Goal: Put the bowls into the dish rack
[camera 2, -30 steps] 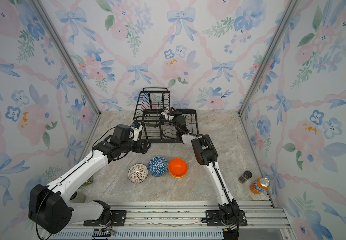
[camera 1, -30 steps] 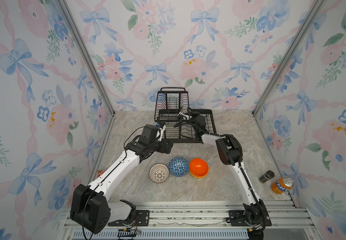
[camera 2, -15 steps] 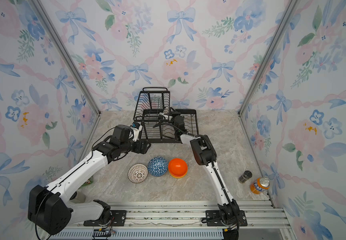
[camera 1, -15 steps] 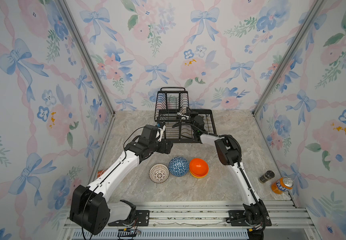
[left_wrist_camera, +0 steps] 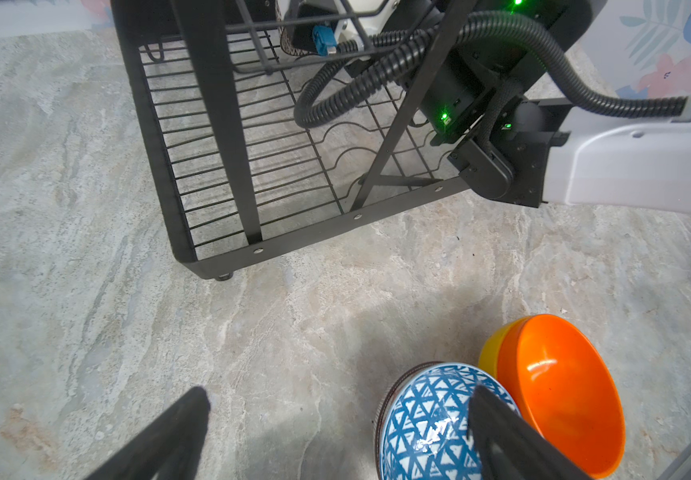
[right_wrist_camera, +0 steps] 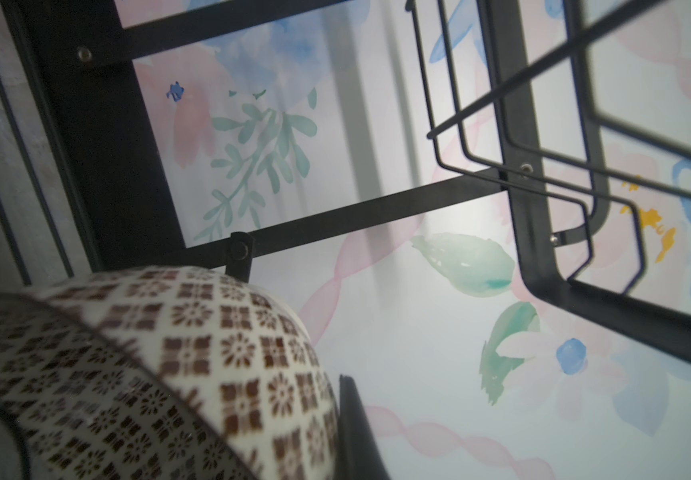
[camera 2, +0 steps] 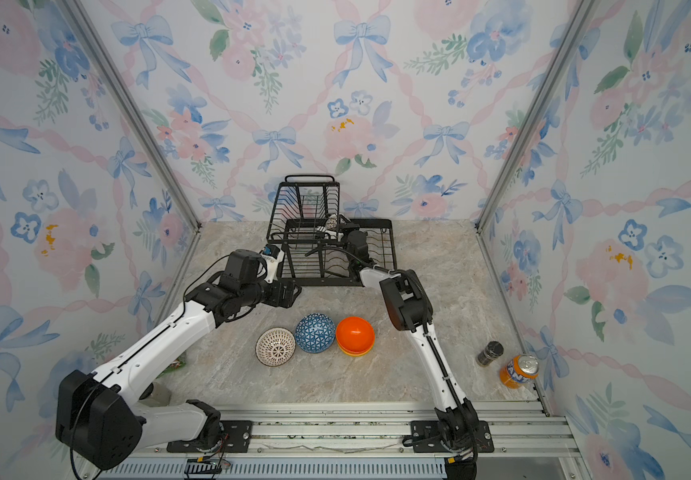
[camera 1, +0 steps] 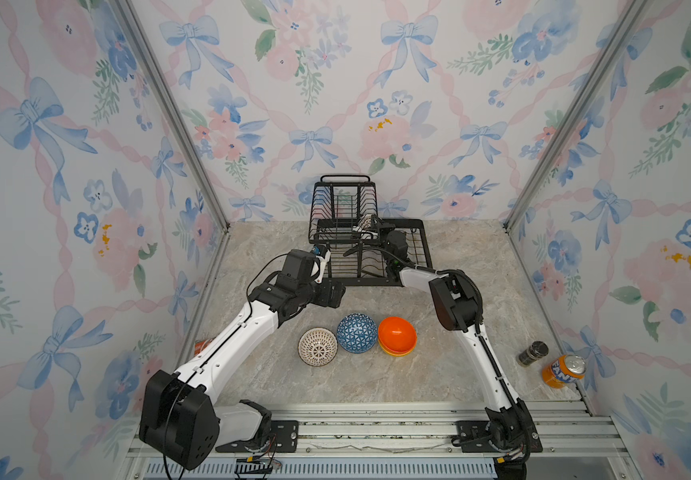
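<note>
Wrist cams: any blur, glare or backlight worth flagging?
Right wrist view: mosaic bowl sits near the lens and is soft; dish rack bars go silhouette against the bright wall. Left wrist view: sharp, with small specular highlights on the orange bowl and blue bowl.

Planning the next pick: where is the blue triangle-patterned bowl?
In both top views the blue bowl sits on the table, between the white lattice bowl and the orange bowl.

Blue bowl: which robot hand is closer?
Left. The left gripper hovers open near the blue bowl; the right gripper is in the dish rack, holding a brown-patterned bowl.
</note>
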Action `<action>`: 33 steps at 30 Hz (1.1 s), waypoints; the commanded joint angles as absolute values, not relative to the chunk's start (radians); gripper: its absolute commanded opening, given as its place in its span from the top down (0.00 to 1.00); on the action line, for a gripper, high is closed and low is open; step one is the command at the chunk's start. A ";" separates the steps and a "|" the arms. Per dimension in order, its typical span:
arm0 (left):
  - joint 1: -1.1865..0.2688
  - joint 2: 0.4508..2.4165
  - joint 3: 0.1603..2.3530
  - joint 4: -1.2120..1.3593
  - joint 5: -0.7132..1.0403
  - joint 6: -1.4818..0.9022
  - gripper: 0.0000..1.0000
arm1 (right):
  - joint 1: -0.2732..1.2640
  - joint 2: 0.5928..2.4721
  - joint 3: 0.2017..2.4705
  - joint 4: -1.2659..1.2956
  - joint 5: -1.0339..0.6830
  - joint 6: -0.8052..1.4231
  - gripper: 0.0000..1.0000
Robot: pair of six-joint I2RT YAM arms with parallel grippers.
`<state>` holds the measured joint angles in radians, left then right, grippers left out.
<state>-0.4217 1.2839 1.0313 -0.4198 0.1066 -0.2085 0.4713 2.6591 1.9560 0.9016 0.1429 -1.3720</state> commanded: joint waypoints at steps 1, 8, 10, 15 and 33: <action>-0.419 1.279 1.027 -0.411 0.123 -0.189 0.02 | 0.490 2.643 1.918 0.743 0.121 -1.381 0.93; -0.419 1.270 1.019 -0.410 0.124 -0.189 0.02 | 0.495 2.645 1.922 0.731 0.145 -1.378 0.87; -0.419 1.268 1.017 -0.410 0.122 -0.189 0.02 | 0.496 2.649 1.930 0.730 0.153 -1.378 0.86; -0.419 1.266 1.015 -0.410 0.123 -0.192 0.02 | 0.496 2.657 1.946 0.732 0.165 -1.373 0.82; -0.419 1.272 1.013 -0.407 0.120 -0.196 0.02 | 0.485 2.595 1.932 0.783 0.195 -1.344 0.46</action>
